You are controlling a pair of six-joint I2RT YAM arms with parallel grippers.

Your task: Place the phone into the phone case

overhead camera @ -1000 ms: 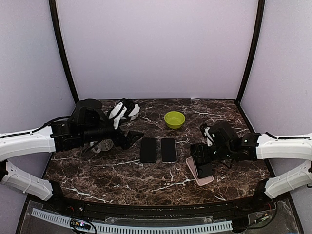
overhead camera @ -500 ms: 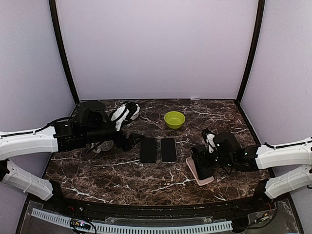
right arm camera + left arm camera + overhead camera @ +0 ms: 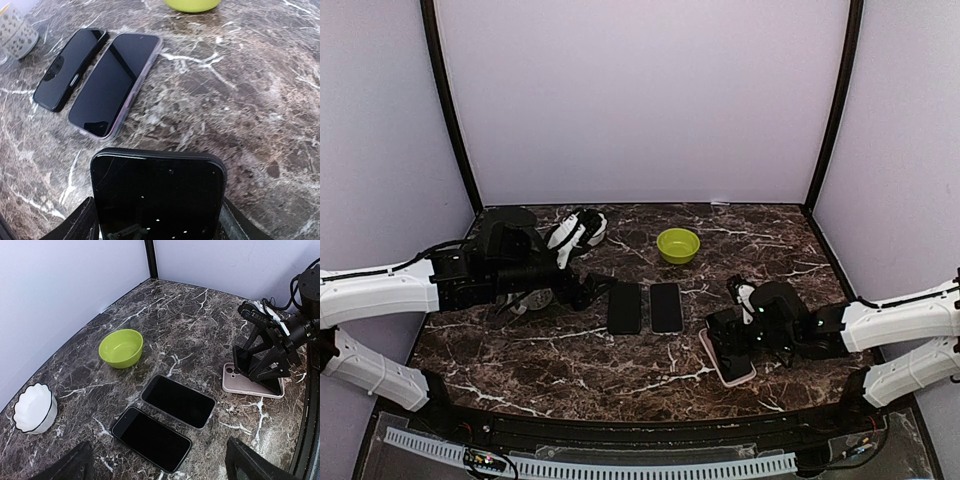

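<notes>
The right gripper (image 3: 735,335) is clamped on the phone (image 3: 157,195), one finger (image 3: 80,222) on each long side. It holds the phone tilted, screen toward the wrist camera, directly over the pink case (image 3: 239,386). The case lies flat on the table (image 3: 570,370) with its camera cut-out toward the table's middle. From the side the phone's low end looks to be on or just above the case, but I cannot tell whether they touch.

The left gripper (image 3: 585,290) hangs with its jaws wide apart and nothing between them, just beside the two spare phones (image 3: 645,307) lying side by side mid-table.

What could go wrong:
- Nothing pins the case down. A push from the tilted phone could make it slide or pivot on the smooth marble instead of taking the phone in.
- If the phone's corner lands on the rim rather than inside it, pressing would lever the case up or wedge the phone crooked.
- The grip sits on the phone's edges, where the case walls must close. The fingers may block the seating, and letting go early would leave the phone only half in.
- A skidding case could travel toward the spare phones.
</notes>
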